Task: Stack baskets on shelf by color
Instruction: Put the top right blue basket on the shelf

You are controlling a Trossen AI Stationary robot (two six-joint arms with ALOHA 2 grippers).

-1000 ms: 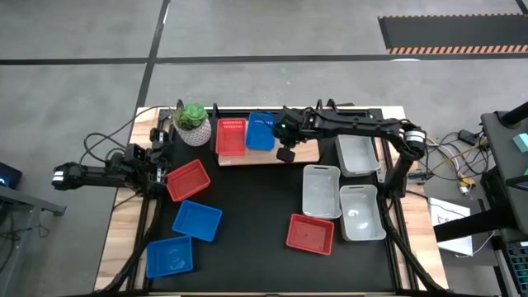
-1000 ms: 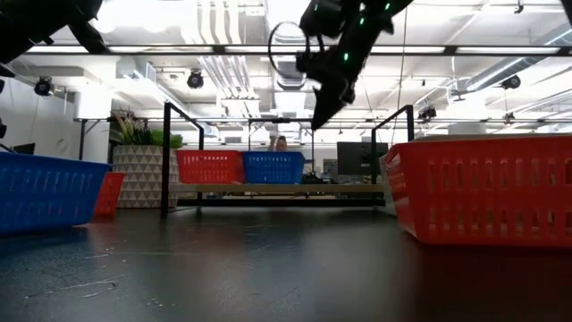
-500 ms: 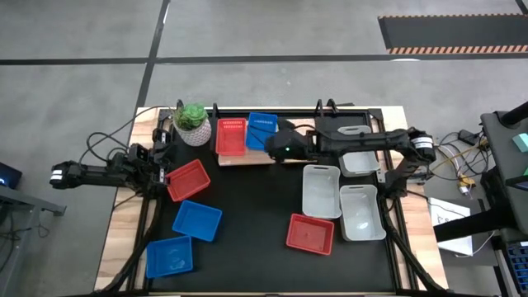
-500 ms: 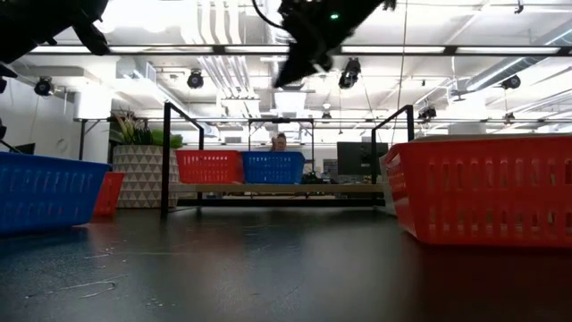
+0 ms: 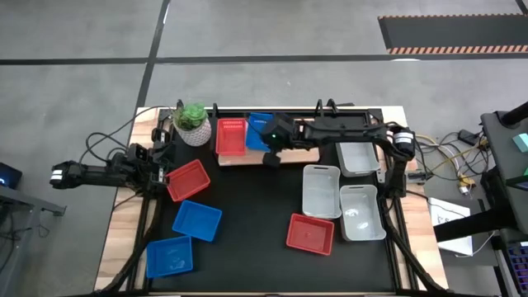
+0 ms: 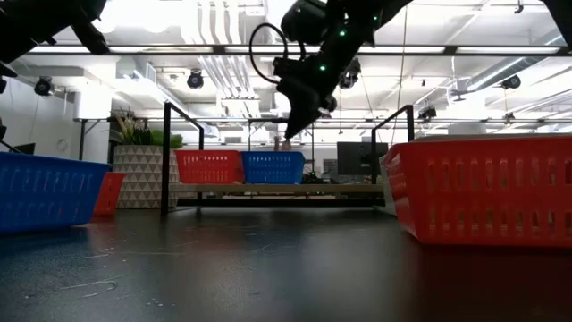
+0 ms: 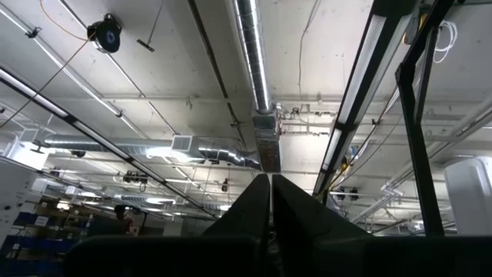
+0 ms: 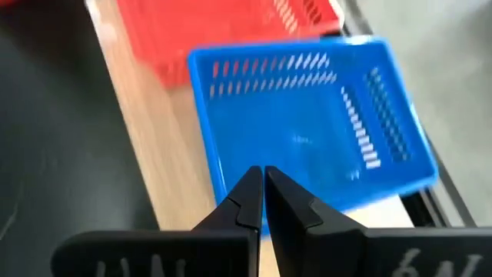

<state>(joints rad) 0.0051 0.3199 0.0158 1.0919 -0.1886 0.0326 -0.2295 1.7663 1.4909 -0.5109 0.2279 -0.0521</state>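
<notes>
Right wrist view | right tool (image 8: 264, 201) closed | above blue basket (image 8: 307, 115)

Blue basket (image 8: 307, 123): smooth glossy plastic, slotted walls. Red basket (image 8: 231, 27): same perforated plastic. Shelf (image 8: 146, 154): pale matt wood, visible grain. Worktop (image 6: 268, 268): black, semi-gloss, reflective, lightly scuffed. Whitish baskets (image 5: 322, 191): smooth plastic.

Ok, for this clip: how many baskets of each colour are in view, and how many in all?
Red perforated plastic baskets: 3, at and.
Blue perforated plastic baskets: 3, at and.
Whitish-grey plastic baskets with rounded corners: 3, at and.
Total: 9 baskets. One red and one blue sit on the light-wood shelf.
</notes>
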